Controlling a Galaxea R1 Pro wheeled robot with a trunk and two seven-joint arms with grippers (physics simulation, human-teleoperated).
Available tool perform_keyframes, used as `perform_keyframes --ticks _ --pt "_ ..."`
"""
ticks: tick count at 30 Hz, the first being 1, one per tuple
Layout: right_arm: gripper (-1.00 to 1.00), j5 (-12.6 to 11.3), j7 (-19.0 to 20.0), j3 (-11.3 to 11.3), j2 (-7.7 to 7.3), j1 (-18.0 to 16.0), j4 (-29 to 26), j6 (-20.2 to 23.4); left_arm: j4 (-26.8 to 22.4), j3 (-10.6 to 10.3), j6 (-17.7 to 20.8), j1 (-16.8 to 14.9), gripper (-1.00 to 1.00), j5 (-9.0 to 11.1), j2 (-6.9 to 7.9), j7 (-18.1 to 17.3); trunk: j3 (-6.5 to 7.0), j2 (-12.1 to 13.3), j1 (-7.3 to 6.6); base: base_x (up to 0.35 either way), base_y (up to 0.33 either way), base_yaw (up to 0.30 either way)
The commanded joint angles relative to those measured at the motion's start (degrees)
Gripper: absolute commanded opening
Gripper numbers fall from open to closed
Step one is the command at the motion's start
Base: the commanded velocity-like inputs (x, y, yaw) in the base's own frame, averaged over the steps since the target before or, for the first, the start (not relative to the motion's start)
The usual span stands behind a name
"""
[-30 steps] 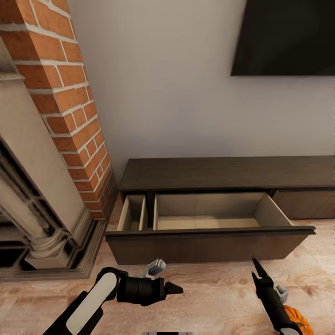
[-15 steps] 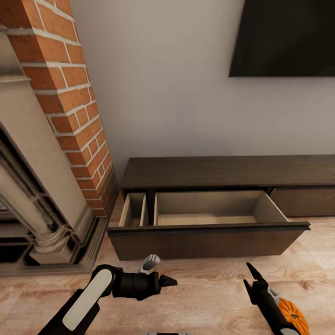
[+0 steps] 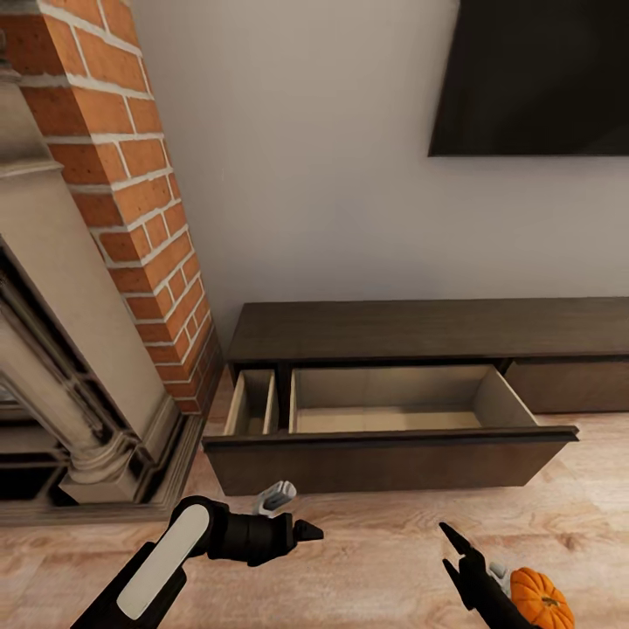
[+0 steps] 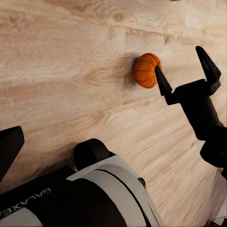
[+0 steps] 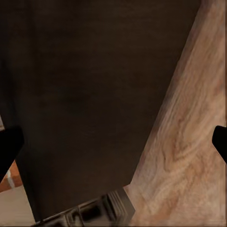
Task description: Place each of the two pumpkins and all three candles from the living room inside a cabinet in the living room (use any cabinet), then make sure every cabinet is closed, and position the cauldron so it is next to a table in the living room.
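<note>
Pumpkin point(image 3: 540, 598) sits on the floor point(image 3: 384, 542) at the right gripper's point(image 3: 456, 550) side, just behind its spread, empty fingers, not held. Cabinet point(image 3: 419, 330) drawer point(image 3: 389, 454) w/ tan inside is pulled open, nothing in it.

Risk: pumpkin is round, so a nudge from a fingertip could roll it off.

Left gripper point(image 3: 307, 529) hangs low over the floor; open or closed, can't tell. Pumpkin partly cut off by arm. Candles: none seen.

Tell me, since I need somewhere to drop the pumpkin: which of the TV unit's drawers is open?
The long left-hand drawer of the cabinet is pulled out, its tan inside showing; the drawer at far right sits closed.
</note>
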Motion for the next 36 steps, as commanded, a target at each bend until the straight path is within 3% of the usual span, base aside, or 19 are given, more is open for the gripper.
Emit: perform_keyframes --ticks 1,4,10,14,20,27,36 --pt "1.0 -0.16 -0.01 0.08 0.01 -0.03 0.68 0.3 -0.04 -0.13 0.0 -0.05 1.0 0.61 -0.01 1.32 0.14 0.4 -0.24 0.0 0.0 0.0" --pt "1.0 1.35 -0.28 0.14 0.06 -0.02 1.15 0.16 -0.05 -0.14 0.0 -0.05 1.0 0.32 -0.04 1.9 0.68 1.6 -0.89 0.0 0.0 0.0" --pt "1.0 13.82 -0.85 0.24 0.08 -0.02 0.39 0.15 -0.36 -0.82 -0.09 -0.05 1.0 0.05 -0.31 3.98 1.75 4.01 -2.21 0.0 0.0 0.0" --pt "1.0 18.32 -1.33 0.18 0.13 -0.02 0.27 0.08 -0.53 -0.77 -0.09 -0.05 1.0 0.28 -0.57 7.57 2.47 5.61 -3.09 0.0 0.0 0.0" --pt "1.0 19.95 -1.98 0.4 -0.02 -0.02 0.1 -0.01 -0.58 -1.45 -0.17 -0.07 1.0 0.01 -1.22 9.22 3.55 8.02 -4.41 0.0 0.0 0.0" --pt "1.0 19.85 -2.26 5.37 0.19 -0.02 -0.34 -1.44 -0.58 -1.62 -0.2 -0.05 1.0 -0.03 -1.36 9.44 4.81 10.82 -5.95 0.0 0.0 0.0" --pt "1.0 19.67 -2.31 6.02 0.26 -0.02 -0.29 -2.15 -0.58 -1.7 -0.22 -0.04 1.0 0.02 -1.37 9.45 6.42 14.43 -7.92 0.0 0.0 0.0"
